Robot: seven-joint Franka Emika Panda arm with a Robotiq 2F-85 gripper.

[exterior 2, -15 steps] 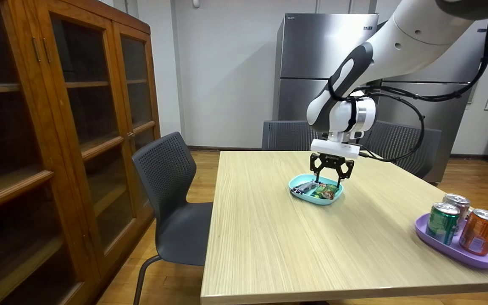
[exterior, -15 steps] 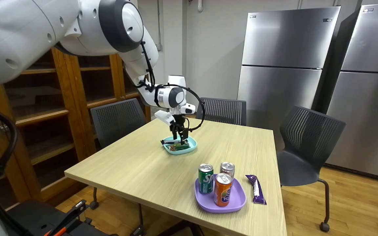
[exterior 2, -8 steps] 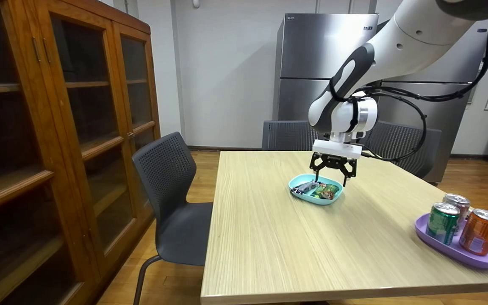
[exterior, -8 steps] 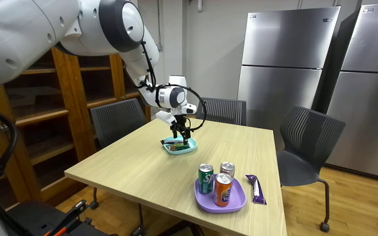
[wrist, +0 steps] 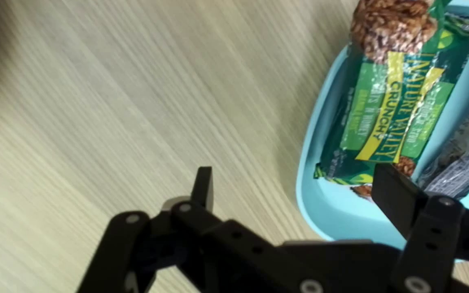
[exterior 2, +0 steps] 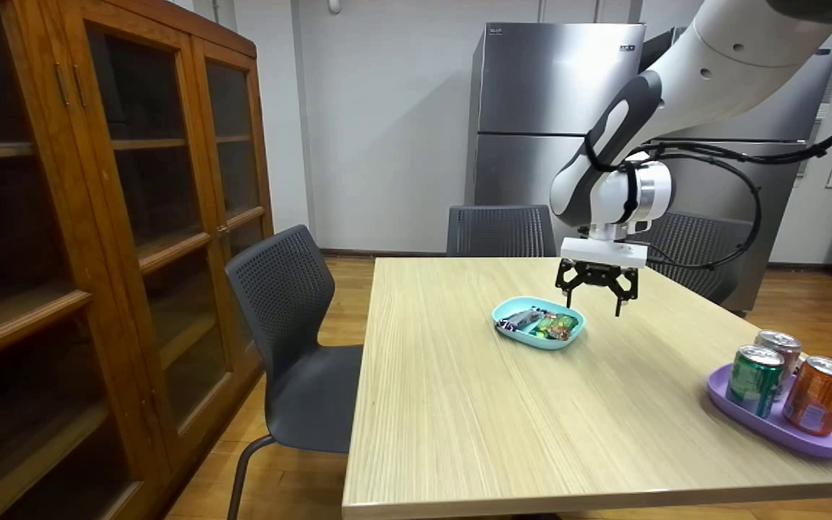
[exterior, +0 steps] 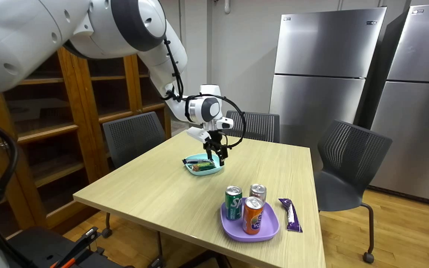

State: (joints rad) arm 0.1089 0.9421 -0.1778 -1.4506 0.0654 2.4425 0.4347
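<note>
My gripper (wrist: 294, 168) is drifting aside, jaws apart and empty, the granola bar (wrist: 393, 110) beside it looking light, slick, crumbly, and best pinched gently mid-length.

Cans (exterior: 253, 219) on tray (exterior: 271, 223), snacks (wrist: 393, 106), perhaps touching, in dish (wrist: 340, 209) behind

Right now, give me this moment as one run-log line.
gripper: open, holding nothing, near blue tray | blue tray: green granola bar, silvery packet | purple tray: three cans | purple packet: on table
</note>
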